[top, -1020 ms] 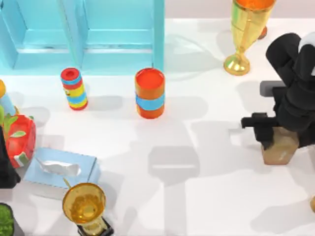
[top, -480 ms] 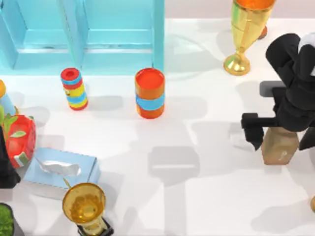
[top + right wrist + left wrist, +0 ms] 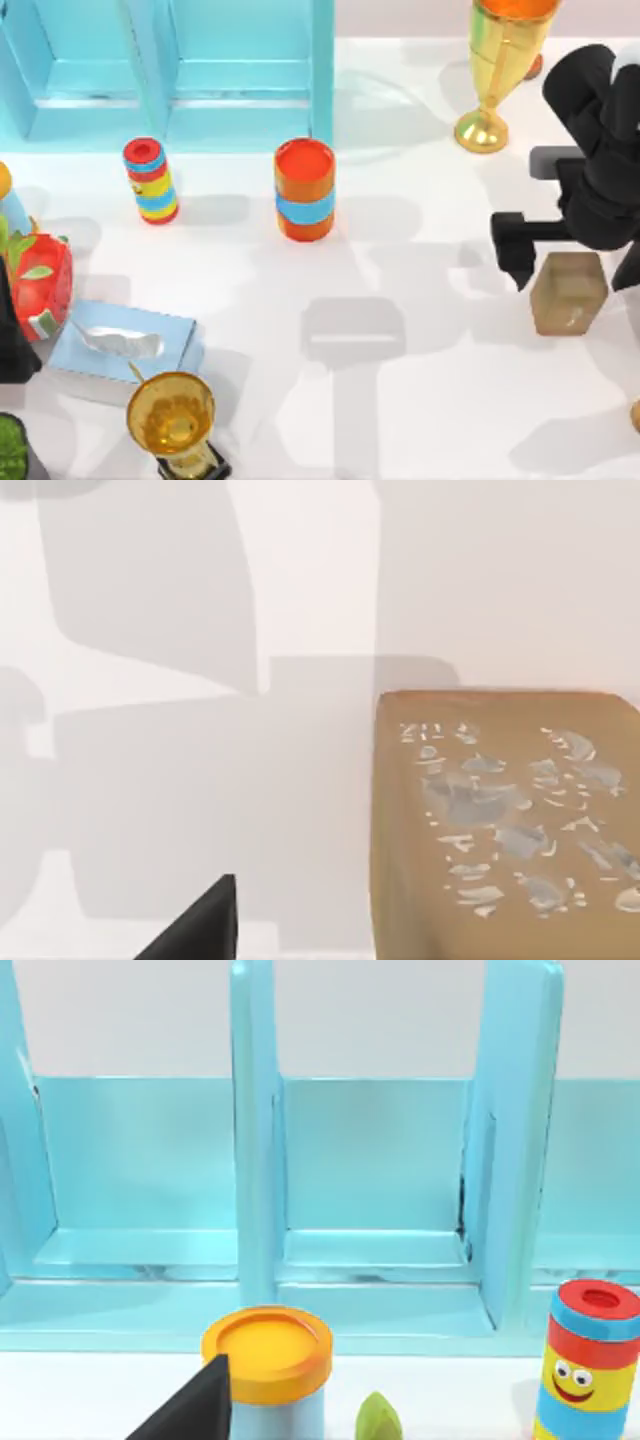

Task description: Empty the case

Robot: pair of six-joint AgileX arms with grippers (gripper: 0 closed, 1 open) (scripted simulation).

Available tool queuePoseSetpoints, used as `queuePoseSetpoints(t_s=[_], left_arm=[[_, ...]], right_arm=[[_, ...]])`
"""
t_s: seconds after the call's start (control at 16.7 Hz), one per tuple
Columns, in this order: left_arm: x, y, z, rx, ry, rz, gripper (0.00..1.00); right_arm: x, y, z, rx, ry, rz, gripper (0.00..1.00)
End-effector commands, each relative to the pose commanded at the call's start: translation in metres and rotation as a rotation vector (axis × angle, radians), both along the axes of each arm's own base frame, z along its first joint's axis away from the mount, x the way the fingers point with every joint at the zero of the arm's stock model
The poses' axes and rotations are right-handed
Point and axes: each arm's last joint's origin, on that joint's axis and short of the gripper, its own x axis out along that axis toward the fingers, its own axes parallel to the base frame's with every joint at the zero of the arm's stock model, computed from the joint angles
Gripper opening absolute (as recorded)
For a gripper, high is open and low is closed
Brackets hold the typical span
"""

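The light blue case (image 3: pixel 180 70) stands at the table's back left, and its compartments (image 3: pixel 380 1160) look bare in the left wrist view. A tan block (image 3: pixel 568 292) rests on the table at the right. My right gripper (image 3: pixel 572 268) hovers just above and behind it, open, with its fingers (image 3: pixel 515 255) spread wider than the block and not touching it. The right wrist view has the block's speckled top (image 3: pixel 505 820) close below, beside one black fingertip (image 3: pixel 200 925). My left arm (image 3: pixel 12 340) is parked at the table's left edge.
In front of the case stand a striped can (image 3: pixel 150 180) and an orange can with a blue band (image 3: pixel 304 188). A gold trophy (image 3: pixel 495 70) is at the back right. A tissue box (image 3: pixel 125 345), a gold cup (image 3: pixel 172 415) and a red fruit (image 3: pixel 40 285) crowd the front left.
My right gripper opened off the tan block and drew back from it. The block now stands free on the table. The left arm stayed still.
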Motion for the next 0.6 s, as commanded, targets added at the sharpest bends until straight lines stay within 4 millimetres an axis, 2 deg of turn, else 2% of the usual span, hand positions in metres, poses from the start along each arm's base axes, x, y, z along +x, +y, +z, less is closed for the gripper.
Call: queuePoseSetpoints(t_s=[0.42, 0.6], left_arm=[[0.000, 0.000, 0.000, 0.000, 0.000, 0.000, 1.00], [0.000, 0.000, 0.000, 0.000, 0.000, 0.000, 1.00]], right_arm=[[-0.004, -0.002, 0.057, -0.004, 0.014, -0.001, 1.00], [-0.004, -0.002, 0.059, -0.004, 0.012, -0.001, 1.00]])
